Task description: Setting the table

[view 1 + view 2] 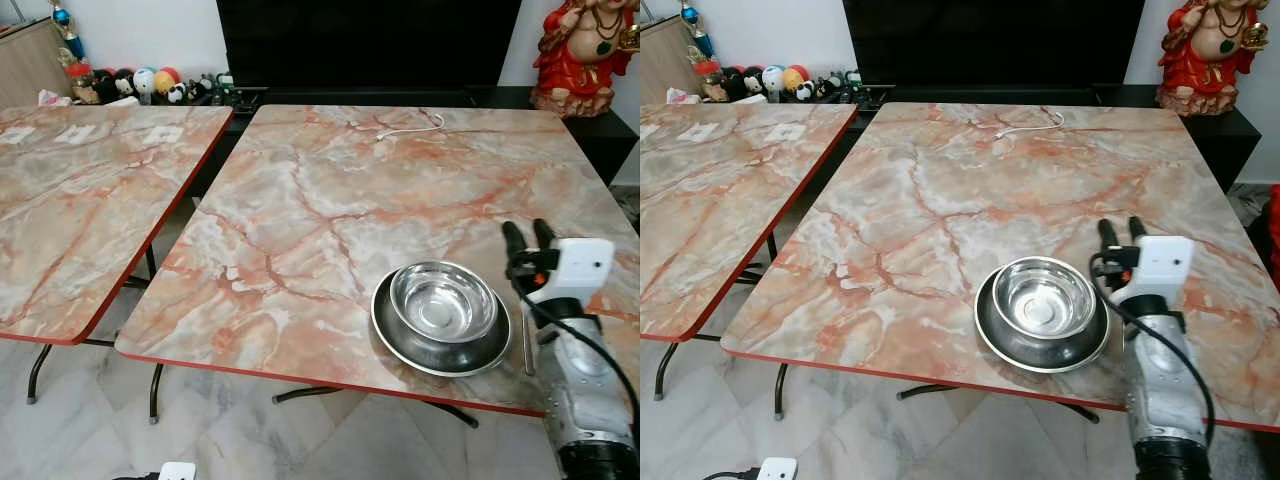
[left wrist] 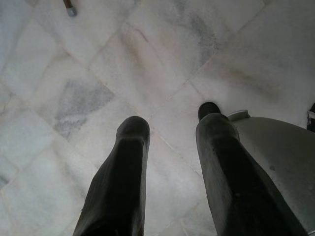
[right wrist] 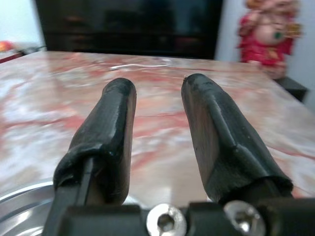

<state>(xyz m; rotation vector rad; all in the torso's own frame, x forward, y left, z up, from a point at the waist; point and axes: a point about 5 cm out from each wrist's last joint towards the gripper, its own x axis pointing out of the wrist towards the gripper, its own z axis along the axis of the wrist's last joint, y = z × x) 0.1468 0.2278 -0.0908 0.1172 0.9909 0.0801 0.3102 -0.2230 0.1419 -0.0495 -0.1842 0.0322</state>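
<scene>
The marble-patterned table with a red edge stood directly ahead, on folding metal legs over a pale marble tiled floor. A second table of the same pattern stood to its left, apart from it by a narrow gap. Behind both ran a low black cabinet under a dark screen. A red and gold figurine stood on the cabinet at the far right, and a row of small toy figures sat at the far left.

The steel plate lay near the front edge of the main table, right of centre. The steel bowl sat upright inside the plate. A thin metal utensil lay just right of the plate; its kind could not be told. A white cable lay near the table's far edge.

The right gripper was held above the table just right of the plate, its fingers parted with a clear gap and holding nothing. The left gripper hung over the floor, fingers likewise apart and empty
</scene>
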